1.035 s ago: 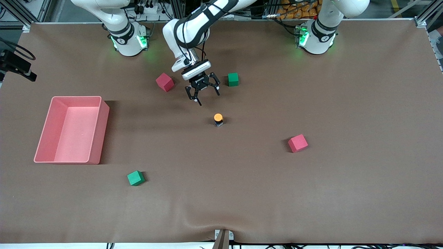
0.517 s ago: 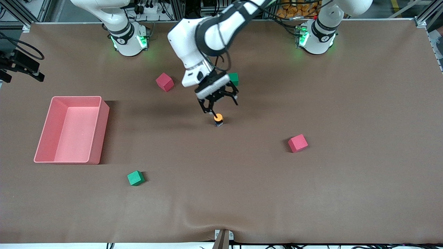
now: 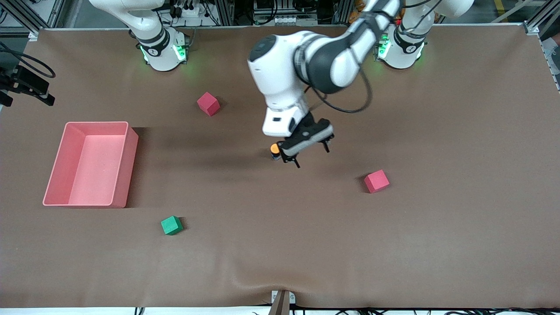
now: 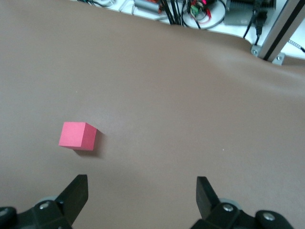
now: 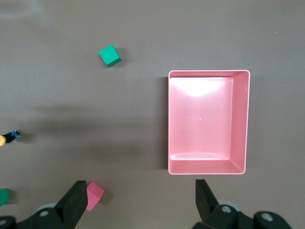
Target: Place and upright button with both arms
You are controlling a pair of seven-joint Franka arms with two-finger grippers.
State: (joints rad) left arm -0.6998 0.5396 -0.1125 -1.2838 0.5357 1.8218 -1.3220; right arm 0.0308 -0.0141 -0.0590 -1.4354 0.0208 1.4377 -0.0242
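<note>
The button (image 3: 274,149) stands on the brown table mid-way between the arms, orange cap up, half hidden by my left gripper's body. It also shows small at the edge of the right wrist view (image 5: 6,138). My left gripper (image 3: 311,157) hangs open high above the table, toward the left arm's end, with nothing between its fingers (image 4: 76,191). The left wrist view does not show the button, only bare table and a red cube (image 4: 77,136). My right gripper (image 5: 140,198) is open and empty, waiting high over the table, at the left edge of the front view.
A pink tray (image 3: 124,170) sits toward the right arm's end. Red cubes (image 3: 208,103) (image 3: 376,181) and a green cube (image 3: 171,225) lie scattered around. Another green cube (image 5: 2,195) is hidden by the left arm in the front view.
My left arm swung from between the red and green cubes toward the front camera, past the button, ending high above the table. Its gripper stayed open. The button has not moved.
</note>
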